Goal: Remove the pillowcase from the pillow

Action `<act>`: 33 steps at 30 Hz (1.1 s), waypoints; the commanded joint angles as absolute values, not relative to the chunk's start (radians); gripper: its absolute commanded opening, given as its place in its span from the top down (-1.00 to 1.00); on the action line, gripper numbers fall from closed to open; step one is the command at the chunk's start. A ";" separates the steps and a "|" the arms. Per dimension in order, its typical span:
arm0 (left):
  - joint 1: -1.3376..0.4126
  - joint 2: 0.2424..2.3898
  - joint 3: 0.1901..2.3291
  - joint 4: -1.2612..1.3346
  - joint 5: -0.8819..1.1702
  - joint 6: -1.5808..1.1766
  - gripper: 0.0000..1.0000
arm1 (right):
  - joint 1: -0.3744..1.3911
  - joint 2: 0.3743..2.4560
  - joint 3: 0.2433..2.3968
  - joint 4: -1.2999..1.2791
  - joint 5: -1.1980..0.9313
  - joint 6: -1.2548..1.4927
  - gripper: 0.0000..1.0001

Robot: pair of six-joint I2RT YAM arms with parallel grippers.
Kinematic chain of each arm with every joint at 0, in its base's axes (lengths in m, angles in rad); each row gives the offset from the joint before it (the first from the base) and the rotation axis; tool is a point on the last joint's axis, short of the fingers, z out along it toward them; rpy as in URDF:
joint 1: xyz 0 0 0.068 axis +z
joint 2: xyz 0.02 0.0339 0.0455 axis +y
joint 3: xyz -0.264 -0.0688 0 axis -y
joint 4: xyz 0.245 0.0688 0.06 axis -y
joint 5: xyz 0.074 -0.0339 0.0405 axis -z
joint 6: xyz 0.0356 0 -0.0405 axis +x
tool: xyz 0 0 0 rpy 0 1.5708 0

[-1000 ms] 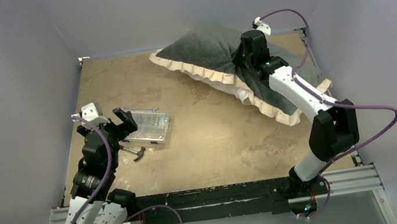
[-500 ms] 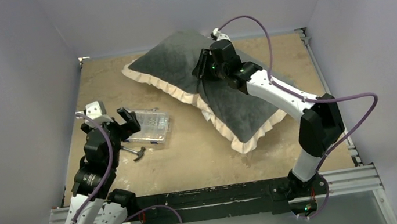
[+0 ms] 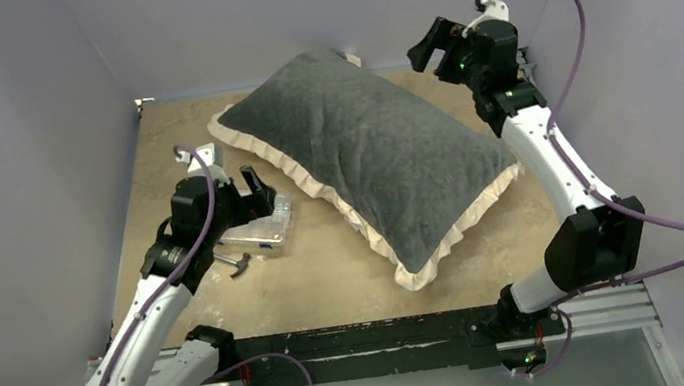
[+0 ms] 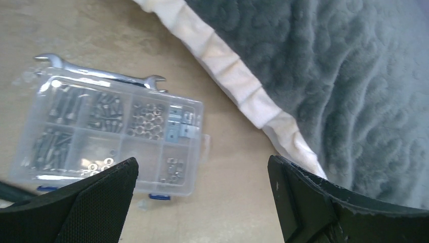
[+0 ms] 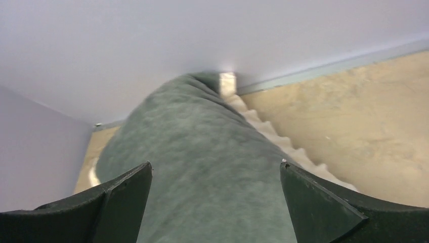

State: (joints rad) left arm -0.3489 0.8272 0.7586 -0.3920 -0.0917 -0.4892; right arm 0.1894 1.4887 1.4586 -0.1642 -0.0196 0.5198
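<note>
- Pillowcase (image 3: 368,154) lay grey-side-up, long axis diagonal, far-left to near-right.
- Only the left wrist view resolved a wrench (image 4: 103,76).
- Left gripper (image 3: 260,189), right gripper (image 3: 428,43): fingers apart, empty.

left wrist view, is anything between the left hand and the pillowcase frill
Nothing visible. The open left hand faces bare tan table, with the cream ruffled frill of the dark grey quilted pillowcase close on one side. The clear plastic screw organiser box and silver spanner lie on the other side.

My white arm links (image 3: 148,311), black joint housings (image 3: 596,243), purple cables (image 3: 580,13) trailing off both wrists, black textured fingers (image 4: 96,202) with wedge-shaped tips
</note>
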 commanded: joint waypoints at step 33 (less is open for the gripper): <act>-0.348 1.383 1.009 -0.114 0.214 -0.677 -0.88 | 0.132 1.949 1.567 0.074 -0.450 0.323 -0.98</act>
State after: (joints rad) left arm -0.3489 1.3403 0.9546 -0.1974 0.2054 -0.6548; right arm 0.1287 1.8618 1.5192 0.0242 -0.3237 0.3683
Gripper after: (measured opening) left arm 0.958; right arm 0.987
